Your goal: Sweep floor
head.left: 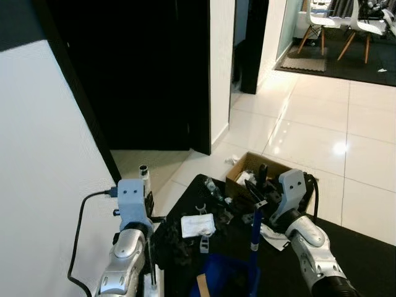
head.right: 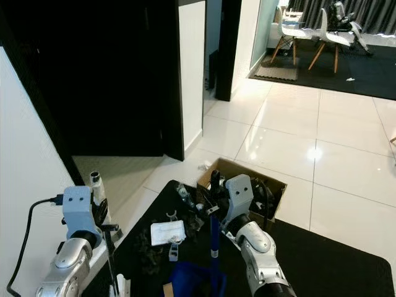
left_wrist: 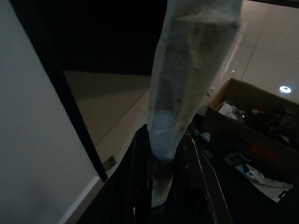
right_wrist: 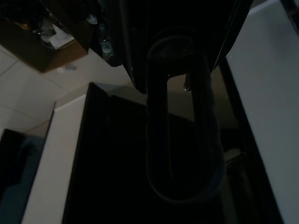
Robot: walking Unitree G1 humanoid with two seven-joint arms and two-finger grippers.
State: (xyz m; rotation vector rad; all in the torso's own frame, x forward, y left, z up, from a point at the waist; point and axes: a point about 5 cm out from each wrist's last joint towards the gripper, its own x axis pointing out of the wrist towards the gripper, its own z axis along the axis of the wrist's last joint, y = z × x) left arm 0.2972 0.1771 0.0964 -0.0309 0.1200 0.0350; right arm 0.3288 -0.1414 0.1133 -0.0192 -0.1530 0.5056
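Note:
My left gripper (head.left: pixel 145 185) is shut on the broom handle (left_wrist: pixel 187 84), a pole wrapped in clear plastic that stands upright by the white wall. To its right, my right gripper (head.left: pixel 260 185) is shut on the blue dustpan handle (head.left: pixel 254 238). That handle runs down to the blue dustpan (head.left: pixel 219 275) at the lower edge. The dustpan's dark loop end (right_wrist: pixel 180 116) fills the dim right wrist view. Between the two arms, on the black mat (head.left: pixel 365 253), lie a crumpled white paper (head.left: pixel 198 224) and small dark and grey scraps (head.left: pixel 204 244).
An open cardboard box (head.left: pixel 244 166) of odds and ends sits at the mat's far edge. A white wall (head.left: pixel 43 154) stands close on the left, beside a dark doorway (head.left: pixel 136 74). Glossy tiles (head.left: pixel 322 130) stretch ahead to chairs (head.left: pixel 346 25) at the far right.

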